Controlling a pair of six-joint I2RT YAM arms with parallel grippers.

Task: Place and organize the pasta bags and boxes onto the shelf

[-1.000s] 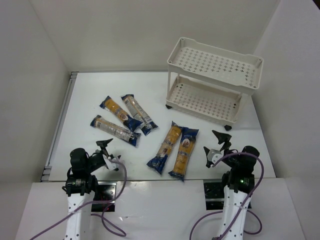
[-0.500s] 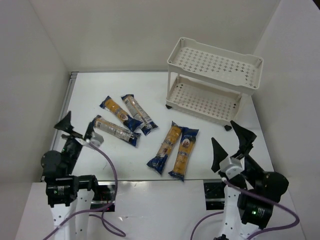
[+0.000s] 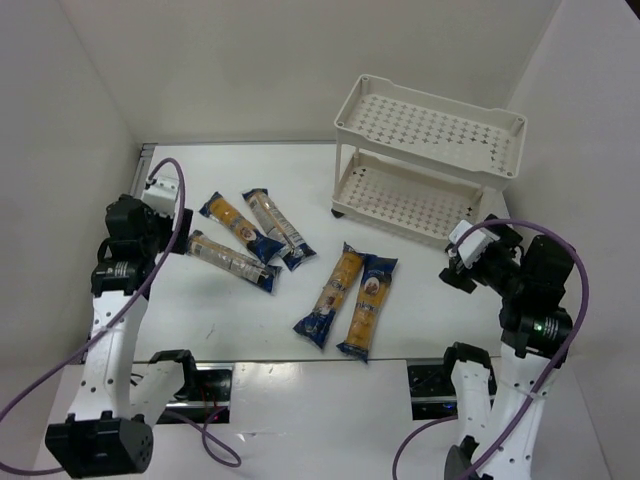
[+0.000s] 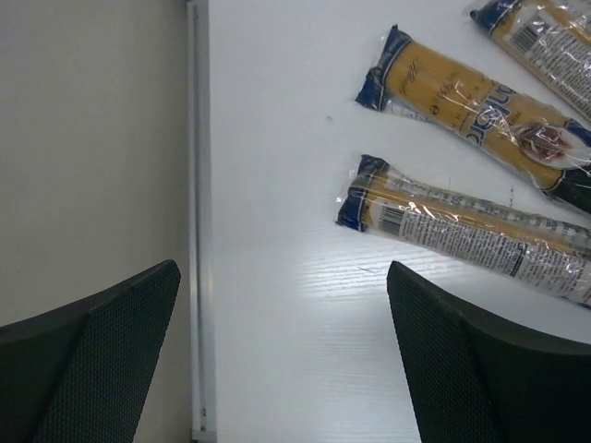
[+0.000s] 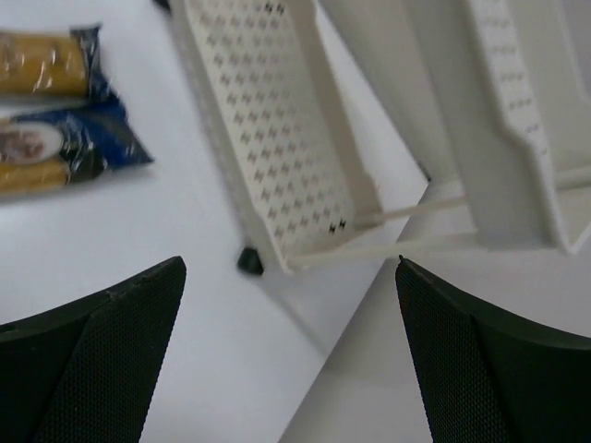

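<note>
So, nothing is on the shelf point(image 3: 425, 152) yet. It stands at the far right corner of the table point(image 3: 300, 170) with both trays bare, and all five pasta packs point(image 3: 277, 228) lie flat on the table. Three form a loose group toward the left side. The other two lie side by side, touching, near the middle of the near edge.

Your left gripper point(image 4: 282, 295) hangs over the left edge with its jaws spread wide and nothing between them. Your right gripper point(image 5: 289, 286) hovers just off the shelf's near right corner, equally wide and equally empty.

Begin with the left arm and the closest pack point(image 4: 462, 226), since it lies nearest that gripper. Turn the wrist so the jaws straddle its narrow width, not its length. Come down over the clear middle rather than a blue end, so it should lift level instead of drooping. The wrapper looks slippery and the pasta is probably brittle, so close gently.

For the touching pair, take the outer right-hand pack point(image 3: 367, 305) first with the right arm. That way a finger need not wedge between them.

Lay each pack lengthwise against a tray rim to leave room for the rest. Set it down softly, because the shelf is on wheels and may roll if nudged.
</note>
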